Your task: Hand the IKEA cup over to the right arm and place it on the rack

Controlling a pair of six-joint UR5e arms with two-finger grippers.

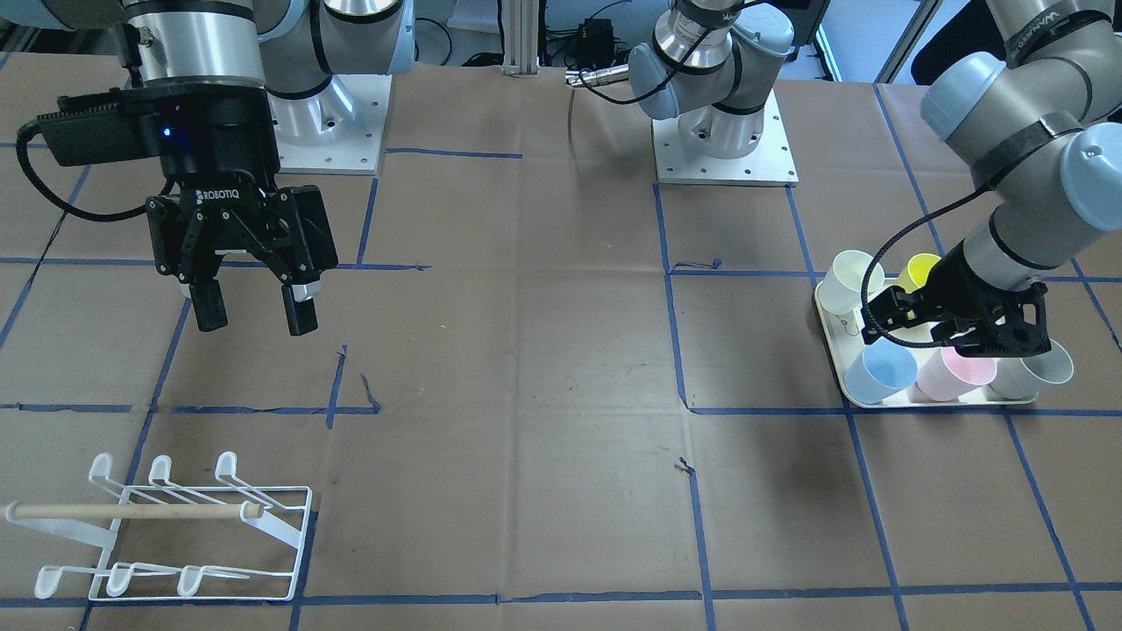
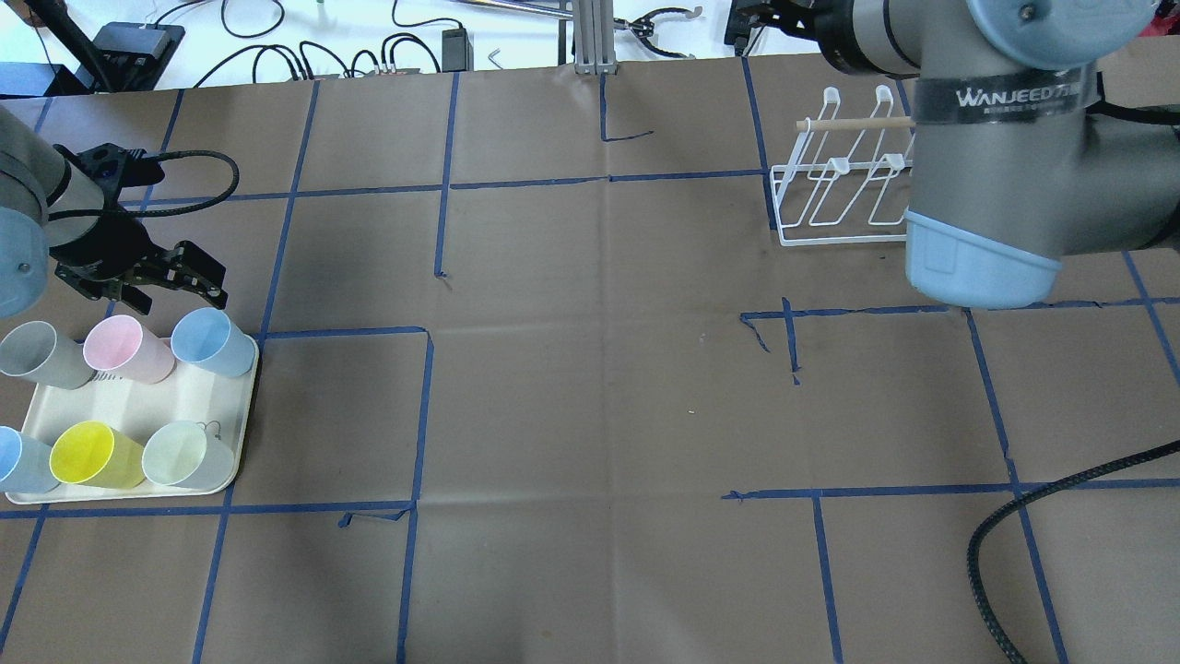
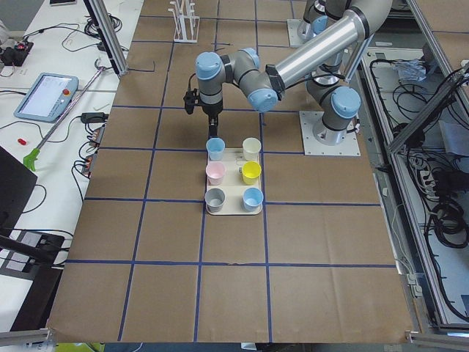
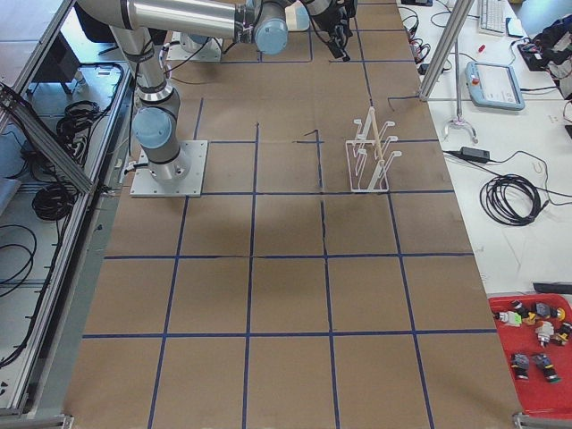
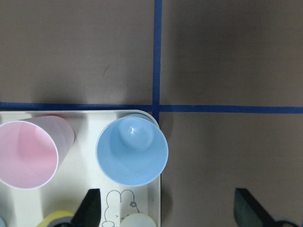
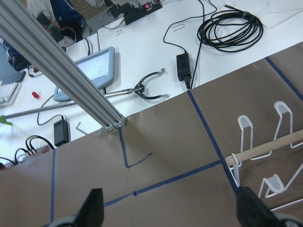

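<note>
Several IKEA cups stand on a cream tray (image 2: 129, 406); a light blue cup (image 2: 212, 341) (image 5: 131, 151) is at its far corner, next to a pink cup (image 2: 124, 349). My left gripper (image 2: 175, 295) (image 1: 986, 346) hovers open just above and beyond that blue cup. In the left wrist view the cup sits near one fingertip (image 5: 92, 208), not centred between the two. My right gripper (image 1: 254, 315) hangs open and empty above the table on the other side. The white wire rack (image 1: 166, 526) (image 2: 839, 184) with its wooden dowel stands empty near the right arm.
Grey (image 2: 41, 355), yellow (image 2: 92, 454), pale green (image 2: 189, 454) and a second blue cup (image 2: 18, 461) share the tray. Brown paper with blue tape lines covers the table. An aluminium post (image 2: 590, 37), cables and tools lie beyond the far edge.
</note>
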